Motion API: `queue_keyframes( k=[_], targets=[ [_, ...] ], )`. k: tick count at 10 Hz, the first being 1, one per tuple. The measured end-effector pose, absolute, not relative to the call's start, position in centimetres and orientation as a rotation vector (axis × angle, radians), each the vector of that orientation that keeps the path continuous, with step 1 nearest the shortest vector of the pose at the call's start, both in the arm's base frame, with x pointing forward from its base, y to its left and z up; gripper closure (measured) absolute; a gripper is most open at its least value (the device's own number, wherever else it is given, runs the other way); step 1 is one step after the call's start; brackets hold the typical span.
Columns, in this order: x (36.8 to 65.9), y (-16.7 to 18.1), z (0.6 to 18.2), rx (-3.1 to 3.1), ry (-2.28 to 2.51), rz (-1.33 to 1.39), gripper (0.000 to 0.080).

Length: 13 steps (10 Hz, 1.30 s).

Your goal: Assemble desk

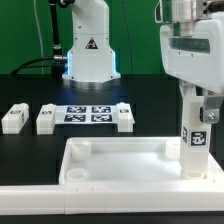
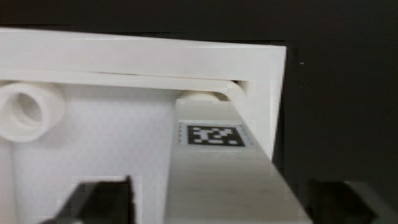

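One leg (image 1: 197, 160) is up on end, folks, standing at the near corner of the desk top (image 1: 120, 172) on the exterior view's right. The claw (image 1: 199, 110) is open around its upper part, with a finger on each side. The leg's tag (image 1: 197, 139) faces the exterior camera.

The desk top lies flat at the near side of the black counter (image 1: 30, 165), rim upward.

Over to the wrist view, looking straight down the leg (image 2: 222, 180). Its tag (image 2: 215, 135) is sharp and clear, and its lower end sits inside the corner of the desk top (image 2: 143, 60), close against the rim. How deep it sits there, I cannot tell. The dark fingers (image 2: 98, 205) flank the leg, and a round socket (image 2: 22, 110) shows on the desk top's floor at the neighbouring corner.

Farther back, three others lie flat. A first spare leg (image 1: 14, 117) and a second spare leg (image 1: 45, 119) are on the exterior view's left of the marker board (image 1: 90, 113). A third spare leg (image 1: 123, 117) is just beside the board on the exterior view's right. The robot base (image 1: 90, 50) stands behind the board.
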<state>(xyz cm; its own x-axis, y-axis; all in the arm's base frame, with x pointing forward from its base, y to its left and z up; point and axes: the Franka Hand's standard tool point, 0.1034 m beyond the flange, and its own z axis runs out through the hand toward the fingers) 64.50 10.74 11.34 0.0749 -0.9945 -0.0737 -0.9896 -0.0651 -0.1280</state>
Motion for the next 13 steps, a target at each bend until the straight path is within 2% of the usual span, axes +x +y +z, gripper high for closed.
queue_keyframes(
  k=[1,2,3,6,10,11,12,13],
  targets=[
    [64.42,10.50,11.32,-2.353,1.869,-0.057,0.0285],
    [64.53,10.21,11.42,-2.500,1.676,-0.071,0.0172],
    [64.45,10.42,11.37,-2.656,1.432,-0.089,0.0156],
    [64.48,10.33,11.37,-2.788,1.168,-0.109,0.0151],
    [65.14,10.46,11.21,-3.078,0.441,-0.166,0.0151],
    [65.12,10.53,11.20,-3.068,0.474,-0.164,0.0151],
    [65.13,10.49,11.20,-3.069,0.475,-0.164,0.0295],
    [65.12,10.56,11.19,-3.050,0.550,-0.161,0.0295]
  ],
)
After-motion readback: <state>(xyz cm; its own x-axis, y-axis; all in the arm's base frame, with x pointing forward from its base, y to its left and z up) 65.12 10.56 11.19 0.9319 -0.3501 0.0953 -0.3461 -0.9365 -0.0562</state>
